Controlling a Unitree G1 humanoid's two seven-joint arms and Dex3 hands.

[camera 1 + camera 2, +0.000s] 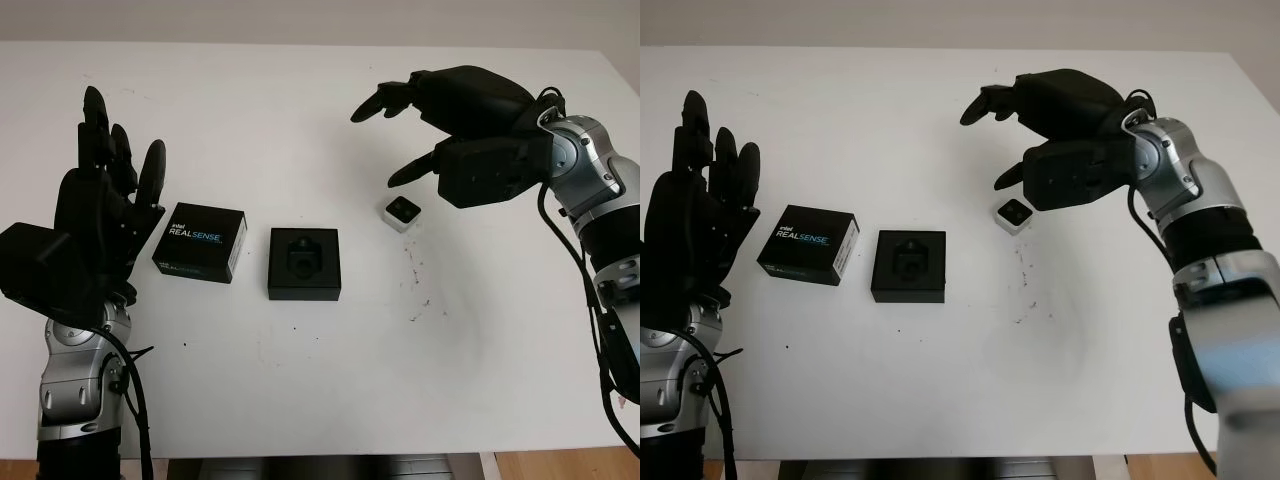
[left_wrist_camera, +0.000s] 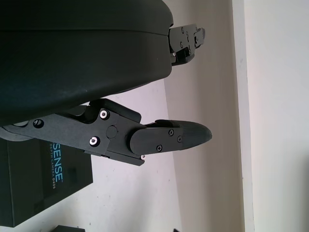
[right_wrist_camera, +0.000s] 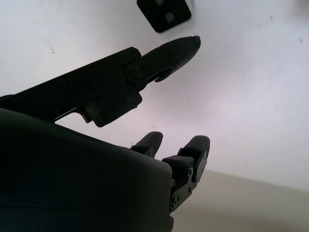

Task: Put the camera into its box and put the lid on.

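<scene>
Camera (image 1: pixel 402 212) beneath open right hand (image 1: pixel 440 125)

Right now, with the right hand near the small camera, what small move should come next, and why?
Probably lower the right hand onto the camera and close on it. The hand is open above and just behind the camera, which lies alone on the table, to the right of the open box. The lid lies left of the box, near the open left hand.

Right hand (image 1: pixel 455 140) open, raised mid-right; left hand (image 1: pixel 95 215) open, upright at left edge
</scene>
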